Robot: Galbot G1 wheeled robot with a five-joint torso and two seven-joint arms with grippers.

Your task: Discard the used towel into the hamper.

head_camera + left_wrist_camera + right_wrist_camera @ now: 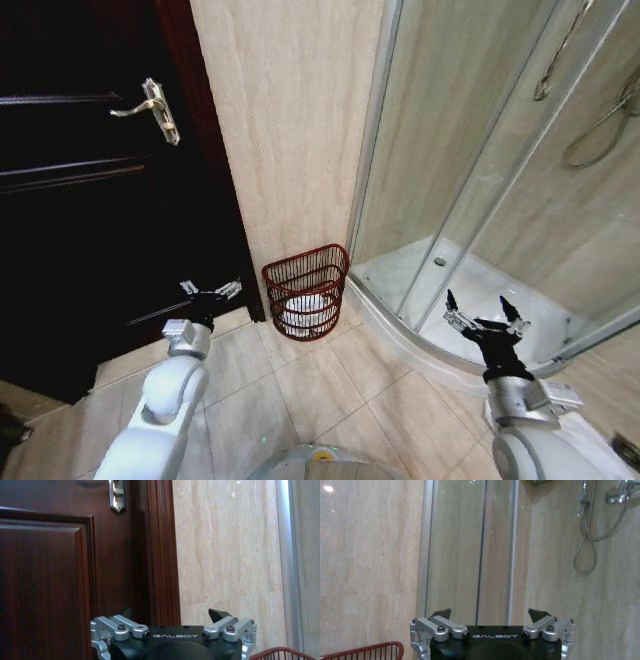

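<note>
Holding both arms low, my left gripper and right gripper spread and empty, I see the hamper against the wall between them, something white inside.

Both silver-grey arms reach forward, the black left gripper and black right gripper spread wide, empty.

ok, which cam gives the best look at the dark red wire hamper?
Head view: the whole dark red wire hamper stands on the floor against the beige wall, between the dark door and the shower, something white inside. The left wrist view and the right wrist view catch just a piece of its rim.
</note>
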